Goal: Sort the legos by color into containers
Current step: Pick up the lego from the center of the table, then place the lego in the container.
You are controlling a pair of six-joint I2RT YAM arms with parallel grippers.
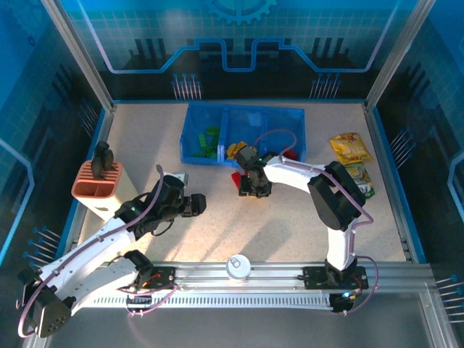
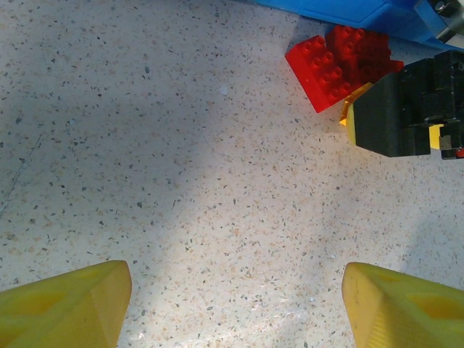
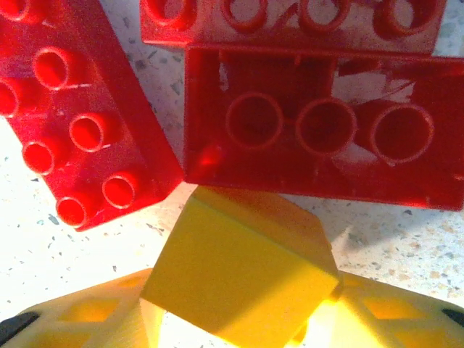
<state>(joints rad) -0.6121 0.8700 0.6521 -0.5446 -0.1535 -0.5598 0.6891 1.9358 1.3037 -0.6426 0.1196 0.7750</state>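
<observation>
Nearest, a small yellow plastic brick [image 3: 239,275], not yet gripped, between the right gripper's part-open fingers; touching its far side, red studded plastic bricks [image 3: 319,130]. Left gripper [image 2: 235,297] released, empty, well left of them. Translucent blue plastic tray [image 1: 190,138] just beyond.

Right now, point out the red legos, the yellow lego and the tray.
red legos [image 2: 335,64]: left wrist view, studded top.
yellow lego [image 3: 239,279]: right wrist view, front face.
tray [image 1: 246,110]: top view, far wall.
</observation>
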